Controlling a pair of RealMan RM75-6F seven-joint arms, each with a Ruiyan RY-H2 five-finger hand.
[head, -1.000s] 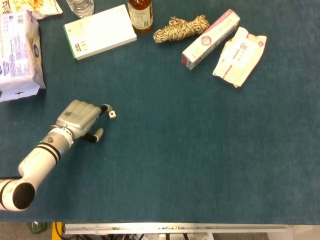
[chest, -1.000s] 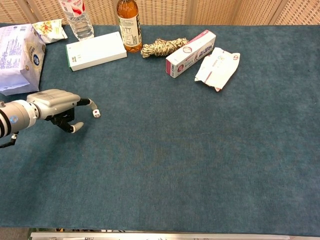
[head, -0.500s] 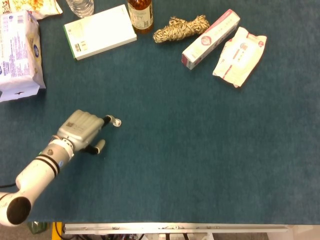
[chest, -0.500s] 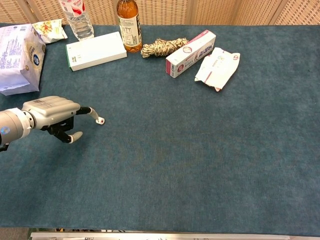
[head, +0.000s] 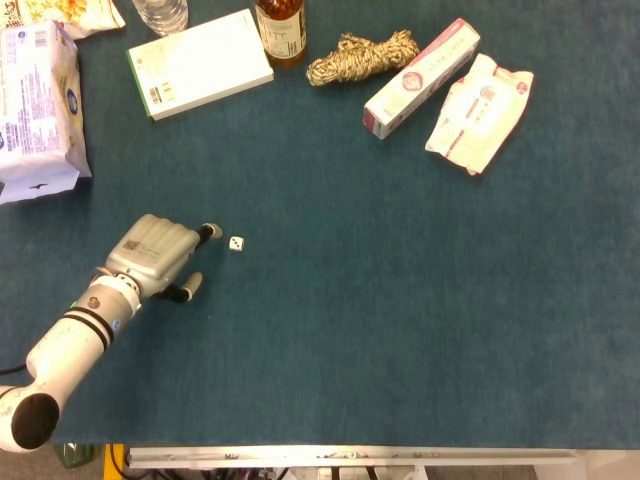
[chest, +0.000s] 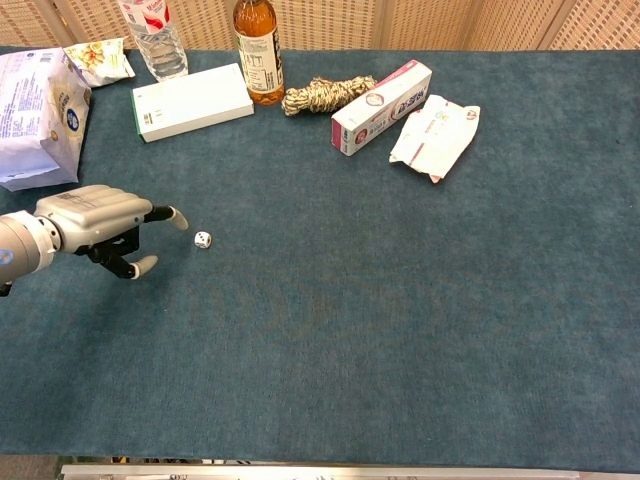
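The die (head: 236, 243) lies loose on the blue table (head: 400, 300), just beside the fingertips (head: 209, 231) of your left hand (head: 152, 255) and not touching them. That hand holds nothing, its fingers apart and bent downward. Well beyond, along the far edge, lie a white box (head: 200, 63), a bottle (head: 281, 30), a twine bundle (head: 361, 56) and a toothpaste box (head: 422, 77).

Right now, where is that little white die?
The die lies alone on the blue table, left of centre in both views, just beyond the fingers of the left hand, not touching them.
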